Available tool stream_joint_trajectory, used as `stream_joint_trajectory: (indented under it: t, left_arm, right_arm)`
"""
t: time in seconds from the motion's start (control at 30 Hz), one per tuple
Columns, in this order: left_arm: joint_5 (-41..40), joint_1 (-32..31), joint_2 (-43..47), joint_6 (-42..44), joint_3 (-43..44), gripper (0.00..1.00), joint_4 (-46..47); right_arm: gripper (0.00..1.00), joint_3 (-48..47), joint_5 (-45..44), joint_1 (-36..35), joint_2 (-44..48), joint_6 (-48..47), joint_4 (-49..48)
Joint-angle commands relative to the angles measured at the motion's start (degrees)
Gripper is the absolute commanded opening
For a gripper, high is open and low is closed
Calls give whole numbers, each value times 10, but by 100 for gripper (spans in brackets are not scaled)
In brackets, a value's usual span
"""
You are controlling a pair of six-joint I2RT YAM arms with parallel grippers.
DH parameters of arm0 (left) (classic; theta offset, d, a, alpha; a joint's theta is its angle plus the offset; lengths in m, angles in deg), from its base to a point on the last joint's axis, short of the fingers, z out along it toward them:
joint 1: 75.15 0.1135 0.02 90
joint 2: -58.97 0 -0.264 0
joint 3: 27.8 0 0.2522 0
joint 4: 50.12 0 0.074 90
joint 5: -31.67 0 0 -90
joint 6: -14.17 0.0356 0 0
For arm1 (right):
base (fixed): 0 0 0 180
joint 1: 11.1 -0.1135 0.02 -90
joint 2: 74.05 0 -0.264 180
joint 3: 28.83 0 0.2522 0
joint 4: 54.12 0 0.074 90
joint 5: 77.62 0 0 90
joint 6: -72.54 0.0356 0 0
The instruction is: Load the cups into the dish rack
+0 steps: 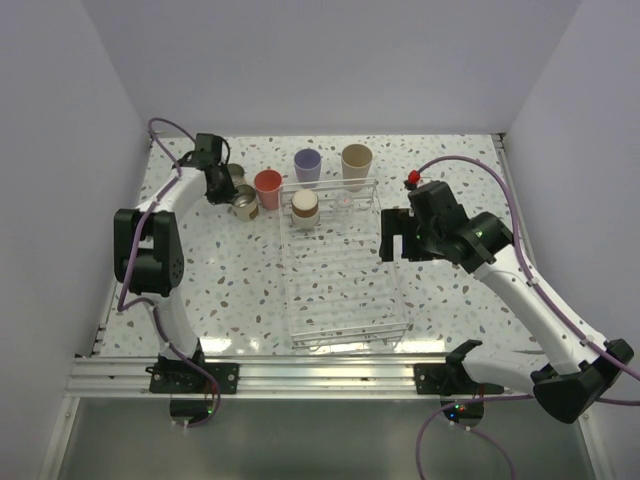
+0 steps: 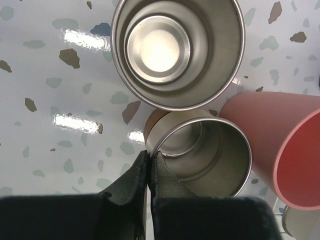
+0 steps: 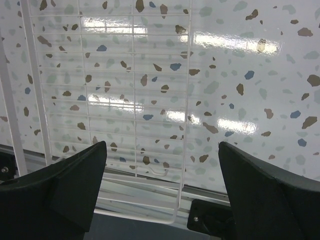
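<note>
Top view: left gripper [image 1: 230,197] clamped on upright brown-grey cup [image 1: 246,204]; dish rack [image 1: 345,290] lies to its right, left arm nearer.
Left wrist: rim pinched; coral-red cup [image 2: 280,150] just beside.
Right wrist: right gripper [image 3: 162,190] spread wide, empty, over rack edge.

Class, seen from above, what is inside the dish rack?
One brown-grey cup, cream base up, and a tiny clear cup stand at the far end of the dish rack. What lies under the upturned cup is hidden.
</note>
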Motion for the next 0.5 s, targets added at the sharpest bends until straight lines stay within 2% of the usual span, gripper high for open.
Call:
stream_joint_trajectory:
  t: [0.0,0.33,0.47]
  left_arm:
    - [3,6,40,0,1,0,10]
    - [64,16,185,-6,-59,0,14]
    - [134,16,260,-19,-60,0,21]
  right_arm:
    - [97,4,7,0,5,4,-11]
    - [98,-1,22,0,23,28,-50]
    - [98,-32,21,1,27,35,-80]
